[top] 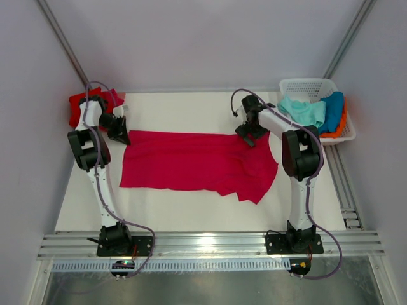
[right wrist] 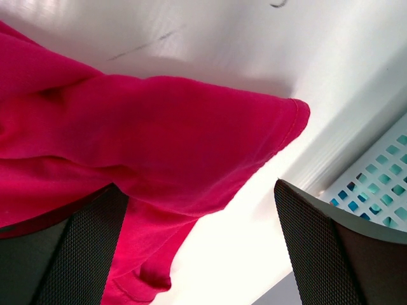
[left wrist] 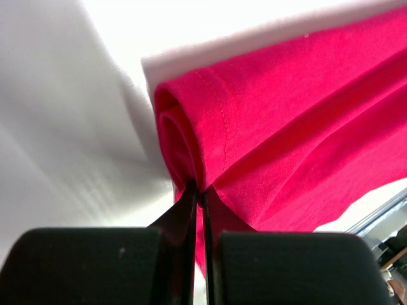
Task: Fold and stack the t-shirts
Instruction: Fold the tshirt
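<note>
A crimson-pink t-shirt (top: 197, 162) lies spread across the white table, folded over lengthwise. My left gripper (top: 121, 135) is at its far left corner, shut on the hemmed edge (left wrist: 203, 146). My right gripper (top: 247, 136) is at the far right edge of the shirt, open, with the cloth (right wrist: 159, 140) lying between and beyond the fingers (right wrist: 82, 254). A red folded t-shirt (top: 79, 105) sits at the far left corner behind the left arm. Mint-green (top: 304, 111), blue (top: 333, 111) and orange (top: 345, 124) t-shirts fill the basket.
A white plastic lattice basket (top: 308, 84) stands at the far right, also in the right wrist view (right wrist: 381, 184). Grey walls close the workspace. A metal rail (top: 210, 244) runs along the near edge by the arm bases.
</note>
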Robot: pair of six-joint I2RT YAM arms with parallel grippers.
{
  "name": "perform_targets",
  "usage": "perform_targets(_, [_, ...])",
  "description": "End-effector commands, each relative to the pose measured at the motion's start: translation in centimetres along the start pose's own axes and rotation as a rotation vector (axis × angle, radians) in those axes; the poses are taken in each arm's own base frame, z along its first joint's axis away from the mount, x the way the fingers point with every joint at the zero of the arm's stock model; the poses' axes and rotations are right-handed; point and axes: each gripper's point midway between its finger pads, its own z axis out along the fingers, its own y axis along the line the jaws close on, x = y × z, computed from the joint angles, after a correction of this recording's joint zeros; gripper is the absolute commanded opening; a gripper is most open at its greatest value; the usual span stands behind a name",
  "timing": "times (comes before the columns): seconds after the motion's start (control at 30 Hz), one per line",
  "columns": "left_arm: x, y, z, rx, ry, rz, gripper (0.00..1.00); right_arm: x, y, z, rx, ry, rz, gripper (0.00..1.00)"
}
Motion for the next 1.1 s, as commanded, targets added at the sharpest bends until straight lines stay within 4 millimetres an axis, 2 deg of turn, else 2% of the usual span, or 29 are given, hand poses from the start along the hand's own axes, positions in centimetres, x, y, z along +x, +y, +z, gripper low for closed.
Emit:
perform_targets(0.0, [-1.7, 2.6, -4.5, -0.169, -0.099, 0.035, 0.00, 0.4, 0.0, -1.2, 0.003, 0.005, -0.006, 0.99])
perform_targets(0.2, [-1.7, 2.8, -4.4, -0.177, -0.099, 0.033, 0.00, 0.5, 0.0, -1.2, 0.002, 0.006, -0.006, 1.00])
perform_targets(0.23, [-1.8, 2.9, -4.5, -0.180, -0.104, 0.033, 0.03, 0.5, 0.0, -1.3, 0.002, 0.008, -0.008, 0.99])
perform_targets(0.27, [-1.8, 2.8, -4.5, -0.179, -0.104, 0.033, 0.13, 0.5, 0.0, -1.4, 0.003, 0.005, -0.006, 0.99])
perform_targets(0.33, [-1.8, 2.8, -4.4, -0.175, -0.103, 0.029, 0.24, 0.6, 0.1, -1.3, 0.001, 0.009, -0.009, 0.99])
perform_targets(0.43, [-1.6, 2.6, -4.4, -0.165, -0.097, 0.027, 0.68, 0.6, 0.1, -1.3, 0.001, 0.009, -0.007, 0.99])
perform_targets(0.47, [-1.6, 2.5, -4.3, -0.158, -0.098, 0.027, 0.78, 0.6, 0.2, -1.3, 0.000, 0.010, -0.009, 0.99])
perform_targets(0.53, [-1.4, 2.3, -4.2, -0.144, -0.092, 0.025, 0.81, 0.5, 0.1, -1.3, 0.001, 0.007, -0.008, 0.99])
perform_targets(0.67, [-1.4, 2.0, -4.1, -0.123, -0.093, 0.025, 0.81, 0.3, 0.2, -1.3, 0.002, 0.003, -0.012, 0.99])
perform_targets(0.77, [-1.2, 1.0, -3.9, -0.068, -0.093, 0.029, 0.73, 0.3, 0.2, -1.3, 0.003, 0.003, -0.012, 1.00])
perform_targets(0.83, [-1.1, 0.3, -3.9, -0.034, -0.094, 0.036, 0.43, 0.4, 0.2, -1.3, 0.003, 0.005, -0.012, 0.99])
perform_targets(0.87, [-1.0, -0.4, -3.9, 0.004, -0.095, 0.034, 0.22, 0.3, 0.2, -1.3, 0.003, 0.003, -0.012, 1.00])
perform_targets(0.93, [-0.8, -1.2, -3.6, 0.053, -0.093, 0.031, 0.12, 0.4, 0.3, -1.3, 0.002, 0.005, -0.014, 0.99])
perform_targets(1.0, [-0.2, -1.8, -3.4, 0.087, -0.076, 0.018, 0.16, 0.3, 0.3, -1.4, 0.002, 0.004, -0.013, 0.99])
perform_targets(1.03, [-0.1, -1.8, -3.4, 0.089, -0.074, 0.018, 0.21, 0.3, 0.3, -1.4, 0.003, 0.002, -0.014, 1.00])
perform_targets(1.07, [-0.3, -1.9, -3.5, 0.088, -0.083, 0.022, 0.39, 0.2, 0.3, -1.4, 0.005, 0.002, -0.014, 0.99])
